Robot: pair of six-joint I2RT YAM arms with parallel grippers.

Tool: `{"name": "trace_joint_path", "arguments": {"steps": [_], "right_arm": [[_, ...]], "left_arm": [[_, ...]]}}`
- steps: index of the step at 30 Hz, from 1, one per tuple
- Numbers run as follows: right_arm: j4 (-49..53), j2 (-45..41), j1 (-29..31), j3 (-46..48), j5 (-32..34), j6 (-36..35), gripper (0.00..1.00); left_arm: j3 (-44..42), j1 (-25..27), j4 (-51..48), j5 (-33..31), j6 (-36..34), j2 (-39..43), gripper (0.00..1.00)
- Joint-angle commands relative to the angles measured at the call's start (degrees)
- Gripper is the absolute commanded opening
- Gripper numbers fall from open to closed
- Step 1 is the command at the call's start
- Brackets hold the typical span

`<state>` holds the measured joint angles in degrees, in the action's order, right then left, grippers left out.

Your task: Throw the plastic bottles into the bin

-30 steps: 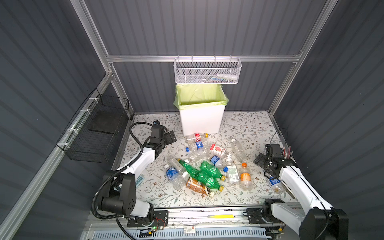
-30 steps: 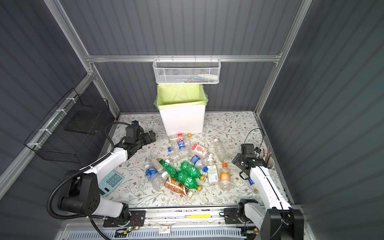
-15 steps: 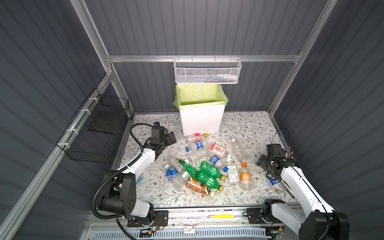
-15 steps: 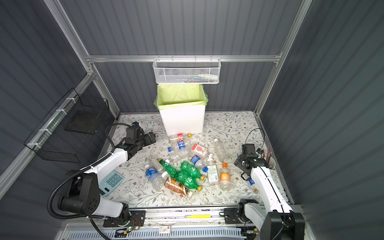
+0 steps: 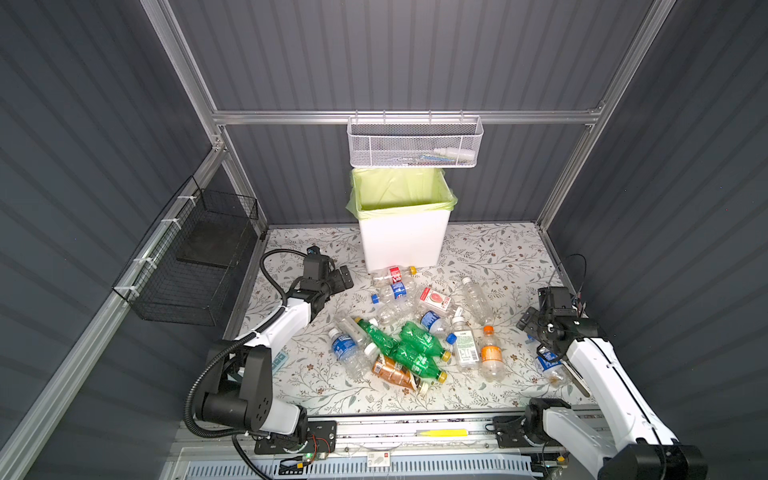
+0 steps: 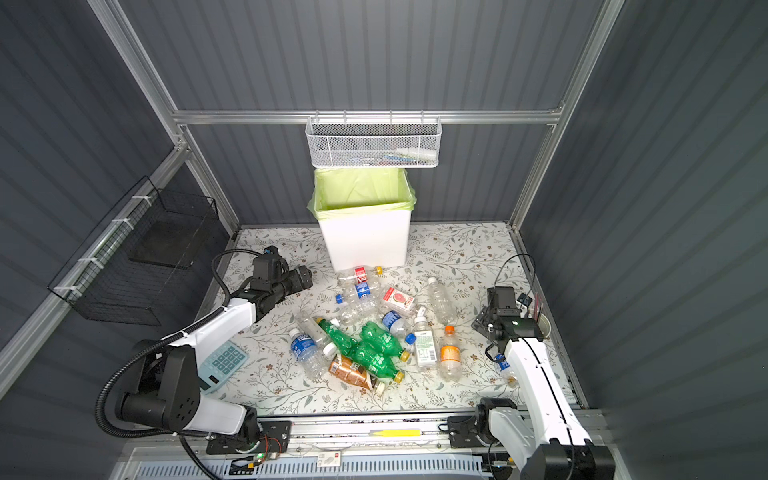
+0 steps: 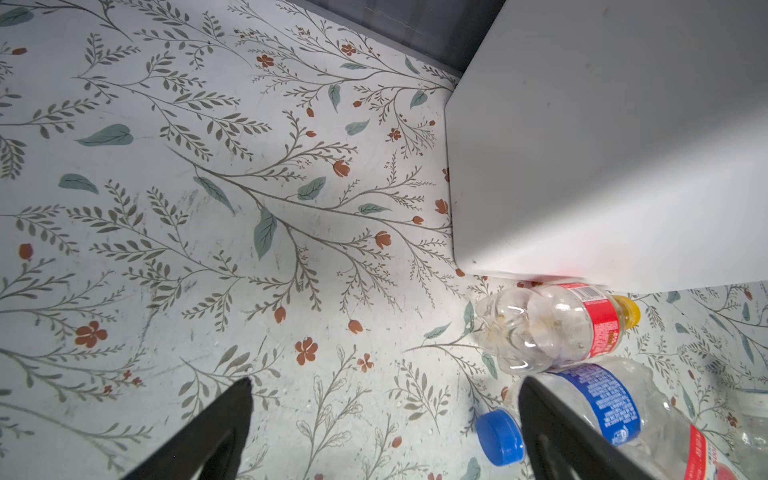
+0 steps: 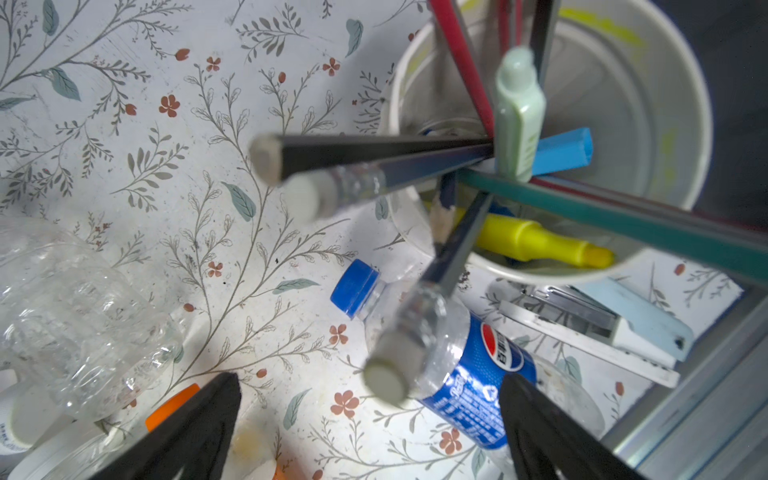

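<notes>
Several plastic bottles (image 5: pixel 415 345), clear, green and amber, lie in a heap in the middle of the floral floor in both top views. The white bin (image 5: pixel 405 241) with its yellow-green liner stands behind them at the back wall. My left gripper (image 5: pixel 345 279) hovers open to the left of the bin. In its wrist view the left gripper (image 7: pixel 384 382) is empty, beside a red-labelled bottle (image 7: pixel 552 328) and a blue-capped bottle (image 7: pixel 598 399). My right gripper (image 5: pixel 530 326) is open at the right. In the right wrist view the right gripper (image 8: pixel 368 378) hangs over a blue-labelled bottle (image 8: pixel 469 374).
A white cup of pens (image 8: pixel 623 124) and a stapler (image 8: pixel 623 328) stand close to the blue-labelled bottle by the right wall. A calculator (image 6: pixel 222 363) lies beside the left arm. A white mesh basket (image 5: pixel 413 143) hangs above the bin, a black wire basket (image 5: pixel 195 257) on the left wall.
The right arm has shifted slightly, its gripper a little higher. The left arm has not visibly moved. Both grippers stay open.
</notes>
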<state>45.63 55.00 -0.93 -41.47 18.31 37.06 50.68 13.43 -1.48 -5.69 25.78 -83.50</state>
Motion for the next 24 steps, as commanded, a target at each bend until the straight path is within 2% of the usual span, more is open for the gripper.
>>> {"name": "trace_joint_path", "arguments": {"steps": [1,9,13,20,24], "right_arm": [[3.4,-0.2,2.9,-1.5,3.5,1.9,0.99],[4.0,0.0,6.9,3.0,6.4,11.7,0.99],[3.5,0.0,7.0,5.0,10.1,13.9,0.99],[1.6,1.5,7.0,7.6,10.3,16.9,0.99],[-1.0,2.6,7.0,9.2,8.1,16.6,0.99]], "left_arm": [[-0.8,-0.2,0.7,1.0,0.5,-0.1,1.00],[-1.9,-0.2,1.5,2.2,0.2,0.1,1.00],[-2.4,-0.2,2.0,3.7,0.0,-0.2,1.00],[-2.9,-0.2,2.9,5.3,0.0,-0.5,1.00],[-2.8,-0.2,3.2,6.0,-0.1,-1.1,1.00]]}}
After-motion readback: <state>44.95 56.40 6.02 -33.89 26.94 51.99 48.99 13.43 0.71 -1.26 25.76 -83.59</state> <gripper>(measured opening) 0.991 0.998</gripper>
